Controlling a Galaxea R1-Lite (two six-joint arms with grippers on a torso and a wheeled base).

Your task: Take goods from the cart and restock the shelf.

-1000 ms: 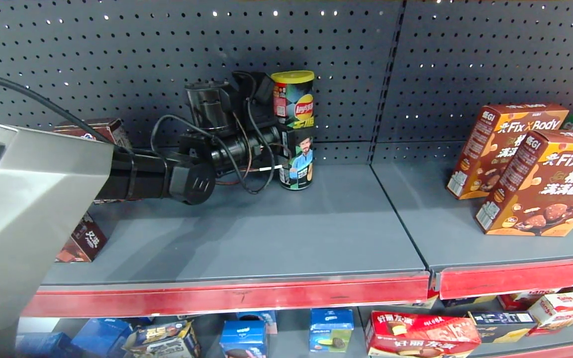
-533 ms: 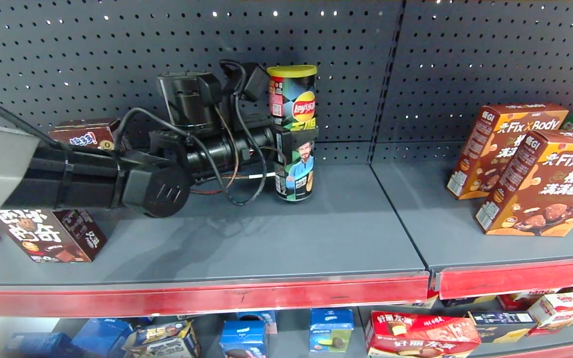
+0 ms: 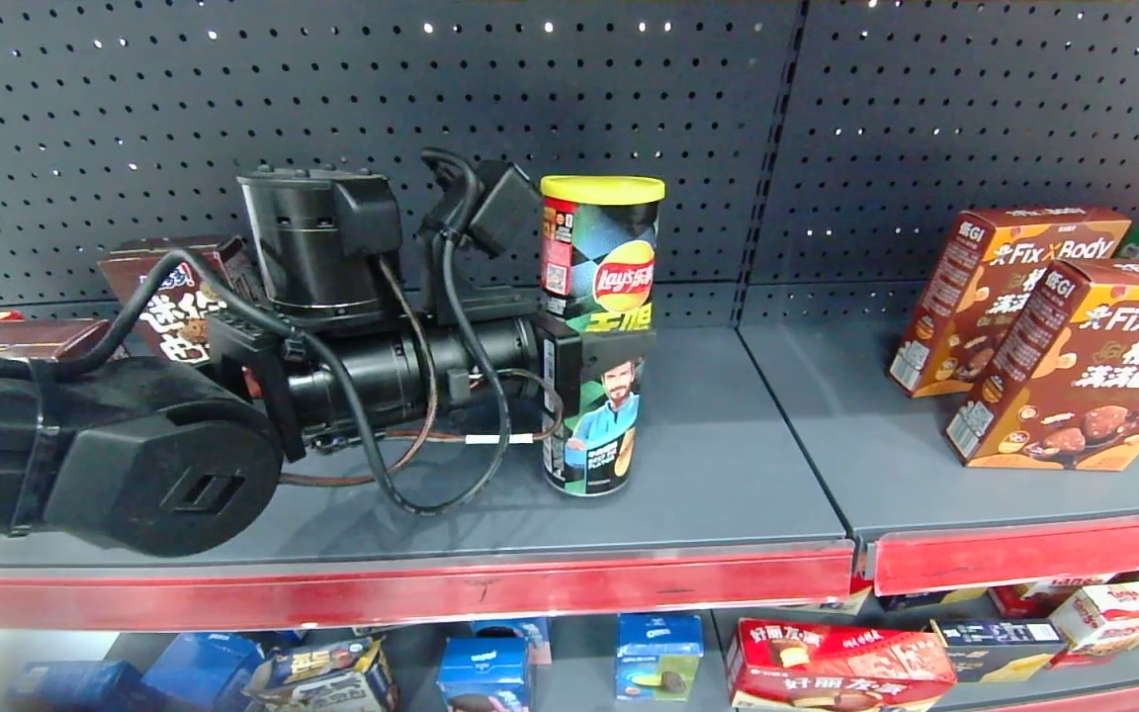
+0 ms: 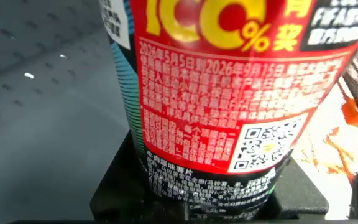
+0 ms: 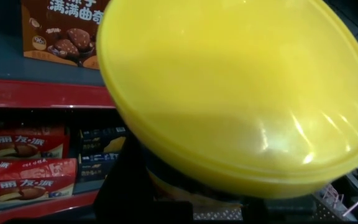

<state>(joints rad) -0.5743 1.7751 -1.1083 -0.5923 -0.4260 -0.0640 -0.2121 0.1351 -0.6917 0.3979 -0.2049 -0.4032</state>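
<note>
A tall chips can [image 3: 601, 297] with a yellow lid stands upright over the grey shelf [image 3: 708, 475], near its front middle. My left gripper [image 3: 593, 348] is shut around the can's midsection, and the arm comes in from the left. The left wrist view shows the can's red label [image 4: 229, 93] close up between the black fingers [image 4: 120, 190]. In the right wrist view the yellow lid of a second chips can [image 5: 235, 87] sits right in front of the camera, held in my right gripper [image 5: 185, 202].
Brown and orange snack boxes [image 3: 1054, 326] stand at the shelf's right. Dark brown boxes [image 3: 179, 297] lie at the left behind my arm. The red shelf lip [image 3: 451, 593] runs along the front. Below it sit blue [image 3: 658, 653] and red boxes [image 3: 836, 663].
My left arm has drawn back from the pegboard toward the shelf's front edge, bringing the can with it, still gripped. The boxes on the right have not moved.
</note>
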